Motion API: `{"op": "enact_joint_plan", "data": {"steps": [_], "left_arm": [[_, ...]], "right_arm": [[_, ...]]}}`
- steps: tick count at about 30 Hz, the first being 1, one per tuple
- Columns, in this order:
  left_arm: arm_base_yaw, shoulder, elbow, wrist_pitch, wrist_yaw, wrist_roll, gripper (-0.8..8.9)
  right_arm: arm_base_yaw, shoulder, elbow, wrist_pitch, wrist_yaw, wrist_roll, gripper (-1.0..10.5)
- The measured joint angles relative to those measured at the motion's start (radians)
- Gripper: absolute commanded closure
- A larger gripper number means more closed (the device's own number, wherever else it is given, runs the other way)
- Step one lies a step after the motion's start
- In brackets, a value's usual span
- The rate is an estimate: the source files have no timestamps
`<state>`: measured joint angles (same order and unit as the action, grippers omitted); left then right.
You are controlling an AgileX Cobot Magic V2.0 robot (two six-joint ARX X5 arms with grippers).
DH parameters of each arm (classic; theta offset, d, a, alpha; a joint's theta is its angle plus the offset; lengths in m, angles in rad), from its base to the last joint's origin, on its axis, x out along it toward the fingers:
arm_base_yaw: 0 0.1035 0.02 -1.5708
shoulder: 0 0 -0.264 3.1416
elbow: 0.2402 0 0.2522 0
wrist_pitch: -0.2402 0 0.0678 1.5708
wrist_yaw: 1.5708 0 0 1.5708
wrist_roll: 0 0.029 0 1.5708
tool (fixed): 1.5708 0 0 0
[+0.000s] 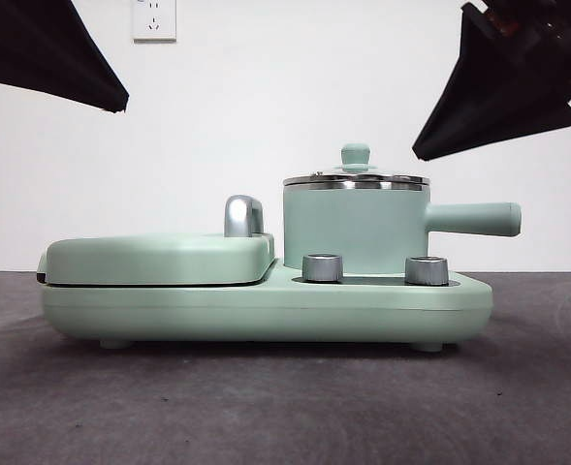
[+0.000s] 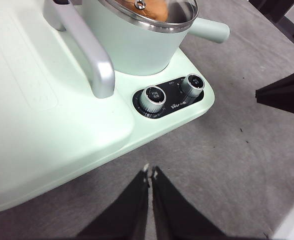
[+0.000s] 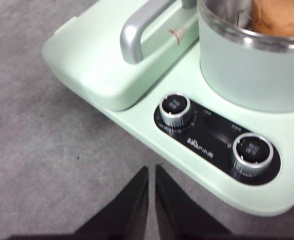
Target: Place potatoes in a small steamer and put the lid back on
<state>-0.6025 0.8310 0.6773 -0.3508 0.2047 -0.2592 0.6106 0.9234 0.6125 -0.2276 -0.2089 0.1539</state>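
Ok, looking at the small steamer (image 1: 355,231): mint-green pot, steel rim, straight side handle sticking out to one side. It sits on the low end of the mint-green cooker base (image 1: 266,308), right behind two chrome knobs (image 3: 175,108) on a black control panel. The lid (image 1: 356,178) is on the pot, glass w/ steel rim and a little green knob on top, seated flat as far as I can see. Through the glass in my left wrist cam I get the potatoes (image 2: 156,9), an orange-brown lump inside the pot; right wrist cam shows the same lump just below the rim.

The flat griddle (image 1: 159,258) w/ chrome handle (image 2: 84,47) sits beside the pot, cover down.

Left gripper (image 2: 150,171): jaws closed to a thin slit, nothing in them, up over the grey worktop (image 1: 266,407) in front of the cooker. Right gripper (image 3: 151,170): same, jaws nearly together, empty, above the worktop near the knobs, touching nothing.
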Motion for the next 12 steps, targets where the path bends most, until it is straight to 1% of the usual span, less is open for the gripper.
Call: {"op": "enact_joint_plan", "data": {"steps": [6,7,9,10,12], "left_arm": [[0.001,-0.007,0.0,-0.01,-0.01,0.006,8.04],[0.006,-0.02,-0.003,-0.018,-0.036,0.012,8.04],[0.035,-0.069,-0.031,-0.003,-0.121,0.011,8.04],[0.064,-0.106,-0.059,0.015,-0.167,0.011,8.04],[0.133,-0.19,-0.13,0.048,-0.202,0.011,8.04]], "right_arm": [[0.0,-0.001,0.0,0.024,0.0,0.0,9.3],[0.0,-0.001,0.0,0.026,0.0,0.0,9.3],[0.0,-0.001,0.0,0.032,0.0,0.0,9.3],[0.0,-0.001,0.0,0.037,0.0,0.0,9.3],[0.0,-0.001,0.0,0.047,0.0,0.0,9.3]]}}
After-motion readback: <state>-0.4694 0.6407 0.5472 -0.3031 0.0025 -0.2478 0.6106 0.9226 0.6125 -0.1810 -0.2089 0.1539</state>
